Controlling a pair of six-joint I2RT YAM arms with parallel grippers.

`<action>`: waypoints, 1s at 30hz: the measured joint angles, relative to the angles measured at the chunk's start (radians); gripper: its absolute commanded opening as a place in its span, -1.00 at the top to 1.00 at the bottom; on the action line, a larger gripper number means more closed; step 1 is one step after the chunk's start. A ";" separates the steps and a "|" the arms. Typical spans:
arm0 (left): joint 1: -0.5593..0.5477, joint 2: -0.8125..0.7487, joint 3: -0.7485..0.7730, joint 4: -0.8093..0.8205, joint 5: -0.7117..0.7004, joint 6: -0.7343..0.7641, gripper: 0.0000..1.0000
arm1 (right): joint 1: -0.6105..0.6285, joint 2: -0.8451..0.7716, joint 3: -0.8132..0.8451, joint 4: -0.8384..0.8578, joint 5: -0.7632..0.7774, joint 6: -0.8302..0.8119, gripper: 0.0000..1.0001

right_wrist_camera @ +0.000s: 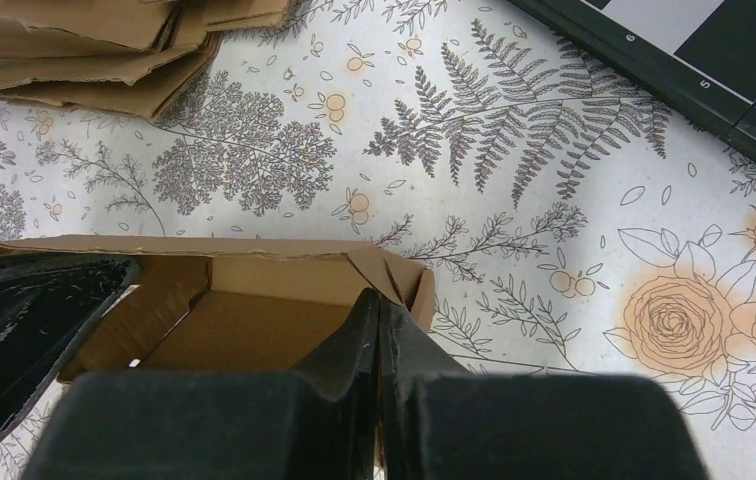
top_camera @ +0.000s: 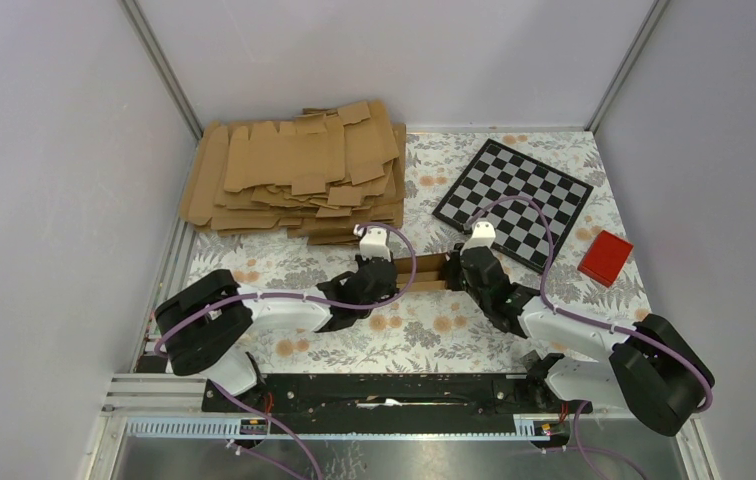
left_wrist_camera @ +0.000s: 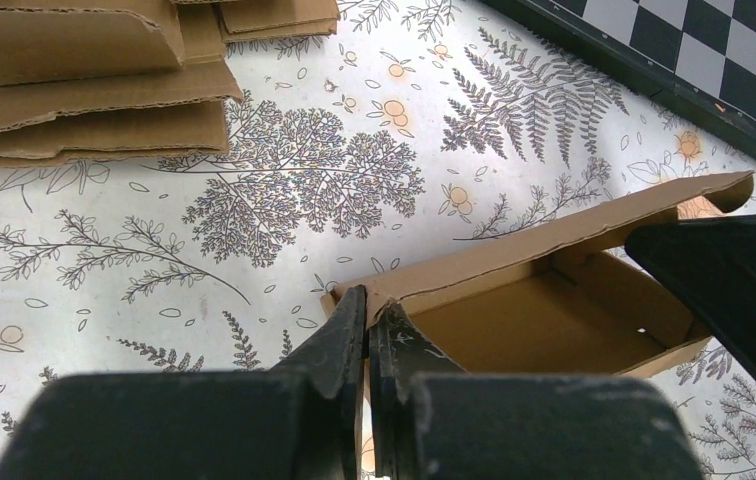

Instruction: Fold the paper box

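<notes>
Mid-worktop [top_camera: 424, 345], between the two arms: paper box [top_camera: 432, 271], brown card, partly erected, open side up. Left end effector [left_wrist_camera: 366, 312] pinches the box's left end wall; right end effector [right_wrist_camera: 379, 312] pinches its right end wall. Far left: heap of flat cardboard blanks [top_camera: 299, 170]. Far right: chessboard [top_camera: 512, 200], with a red block [top_camera: 606, 257] near it.

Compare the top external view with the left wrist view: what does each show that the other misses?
Only top external: the red block and the whole chessboard. Only left wrist: the left tool pinched shut on the box's near wall. Both: the box, the pile of cardboard, a chessboard edge and the flowered cloth.
</notes>
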 measured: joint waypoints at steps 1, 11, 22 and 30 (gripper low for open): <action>0.000 0.000 0.000 0.000 -0.001 -0.004 1.00 | 0.000 0.000 0.000 0.000 -0.001 0.000 1.00; -0.005 0.000 0.000 -0.001 -0.011 -0.005 1.00 | 0.002 -0.011 0.035 -0.119 -0.035 -0.004 -0.06; -0.032 0.016 0.018 -0.005 -0.035 0.021 1.00 | 0.003 -0.092 0.123 -0.318 -0.131 -0.025 -0.99; -0.039 0.026 0.029 -0.011 -0.043 0.032 1.00 | 0.003 -0.122 0.209 -0.468 -0.135 0.077 -0.99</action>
